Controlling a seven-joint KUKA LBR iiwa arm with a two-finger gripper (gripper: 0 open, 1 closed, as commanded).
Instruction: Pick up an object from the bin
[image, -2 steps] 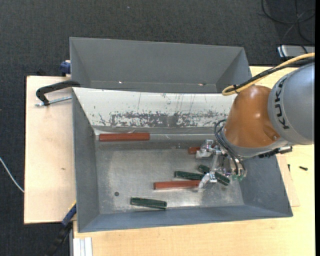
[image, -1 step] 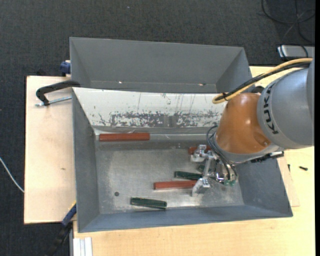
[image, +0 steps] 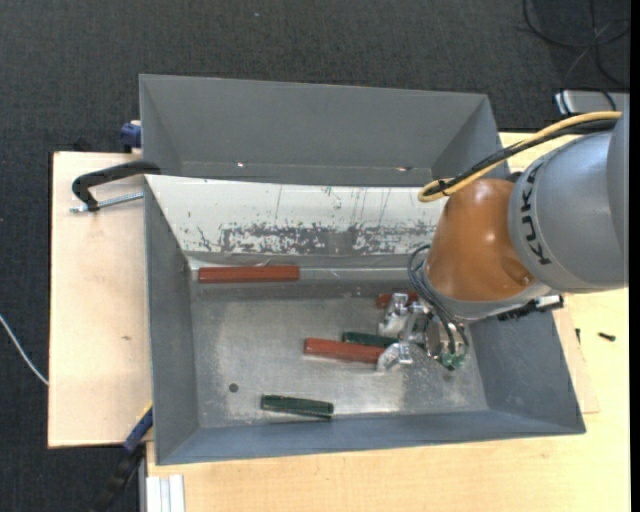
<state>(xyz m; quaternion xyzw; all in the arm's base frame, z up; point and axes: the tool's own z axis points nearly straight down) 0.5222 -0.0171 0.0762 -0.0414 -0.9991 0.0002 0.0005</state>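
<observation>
My gripper (image: 399, 333) is low over the bin floor, right of the middle, its metal fingertips pointing left and spread apart. Between and just left of the fingertips lie a dark green stick (image: 362, 339) and, under it, a reddish-brown stick (image: 343, 350), both lying flat and roughly level. The right ends of both reach to the fingertips; whether the fingers touch them I cannot tell. A small red piece (image: 384, 300) shows just above the upper finger.
A long reddish-brown bar (image: 249, 273) lies along the back wall at the left. Another dark green stick (image: 296, 405) lies near the front wall. The orange-covered wrist hangs over the bin's right part.
</observation>
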